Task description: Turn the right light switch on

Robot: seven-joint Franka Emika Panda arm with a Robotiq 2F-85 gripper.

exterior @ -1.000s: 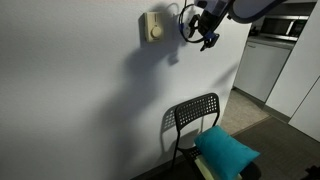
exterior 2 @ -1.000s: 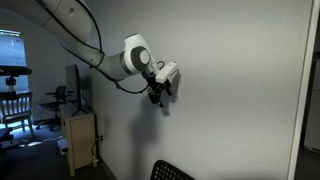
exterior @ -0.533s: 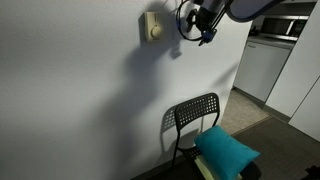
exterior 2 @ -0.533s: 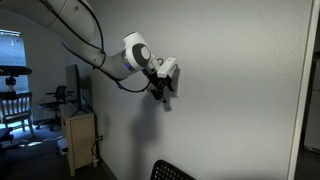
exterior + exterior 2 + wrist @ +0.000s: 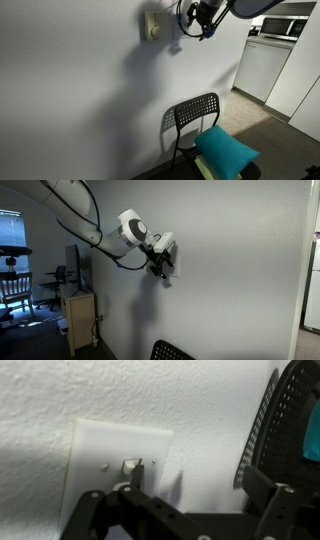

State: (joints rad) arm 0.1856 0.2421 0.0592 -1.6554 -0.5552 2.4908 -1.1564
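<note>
The white square switch plate [image 5: 100, 450] fills the left of the wrist view. One small switch [image 5: 131, 463] shows on its face; the rest of its lower part is hidden by my gripper. My gripper [image 5: 197, 482] is open, its fingers wide apart. One fingertip touches or sits just under that small switch. In both exterior views the gripper [image 5: 201, 17] [image 5: 163, 262] is pressed up against the wall, high up, and partly hides the plate.
A beige box with a round dial [image 5: 152, 27] is on the wall beside the gripper. A black mesh chair [image 5: 194, 118] with a teal cushion [image 5: 226, 150] stands below. A white appliance [image 5: 262, 65] stands nearby, and a small cabinet [image 5: 79, 320] stands along the wall.
The gripper has moved upward along the wall and closer to it, onto the switch plate.
</note>
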